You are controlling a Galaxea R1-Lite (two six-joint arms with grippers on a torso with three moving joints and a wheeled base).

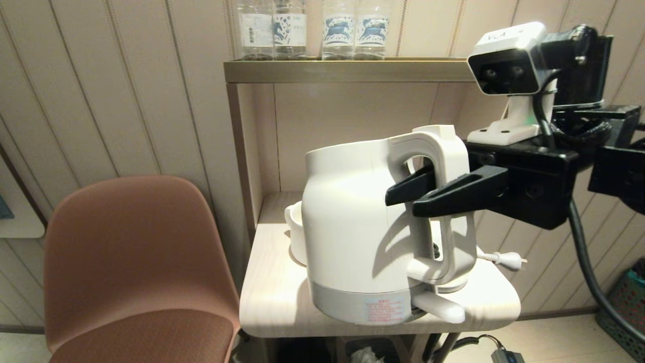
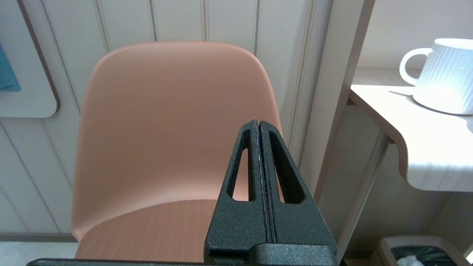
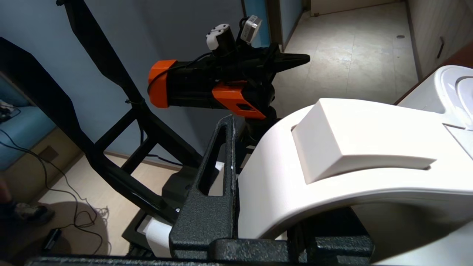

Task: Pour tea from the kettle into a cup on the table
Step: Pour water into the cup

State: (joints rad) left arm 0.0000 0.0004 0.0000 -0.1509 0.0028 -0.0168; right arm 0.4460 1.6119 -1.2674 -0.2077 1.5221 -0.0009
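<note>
1. Panelled wall and brown chair lie left of the right gripper.
2. The table, below it, carries the cup.
3. The kettle, lifted and tilted, has its handle clamped in that gripper.
4. The left gripper, pressed together and empty, faces the chair.
5. 4 bottles stand above.

Beige panelled wall behind a brown chair; clear bottles line the shelf; a green basket on pale floor.
</note>
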